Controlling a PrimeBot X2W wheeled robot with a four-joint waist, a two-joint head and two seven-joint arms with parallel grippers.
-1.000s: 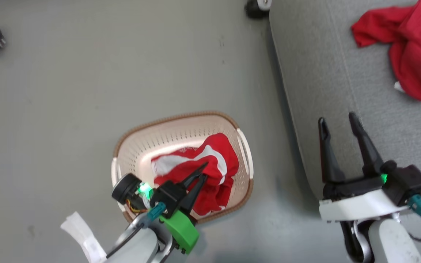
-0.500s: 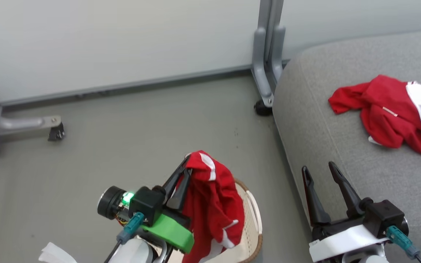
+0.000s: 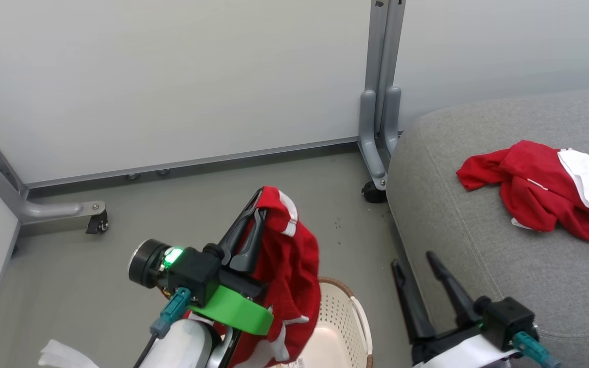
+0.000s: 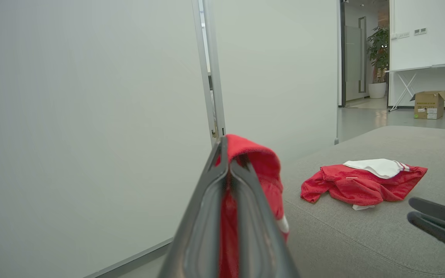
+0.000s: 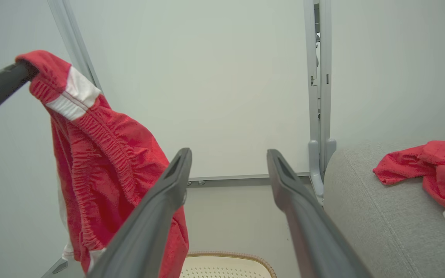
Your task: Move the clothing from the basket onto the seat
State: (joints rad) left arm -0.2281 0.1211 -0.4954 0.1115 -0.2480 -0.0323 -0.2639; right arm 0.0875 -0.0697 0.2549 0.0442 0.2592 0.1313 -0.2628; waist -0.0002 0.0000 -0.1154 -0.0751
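Left gripper [image 3: 259,202]: two long dark tapered fingers on a black housing. Round black camera barrel [image 3: 143,261] beside a lit green lamp [image 3: 173,255]. Bright green plastic collar [image 3: 233,313] below. Teal plug [image 3: 172,313] on a black cable. Pale grey forearm [image 3: 184,345].
Right gripper [image 3: 413,258]: same dark fingers, black block, white plate [image 3: 466,352], second teal plug [image 3: 529,350].

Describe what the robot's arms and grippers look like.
The left gripper and right gripper each have two long, tapered dark fingers on a black block with a teal cable plug. The left adds a bright green bracket, a green lamp and a round black cap; the right sits on a white shell.
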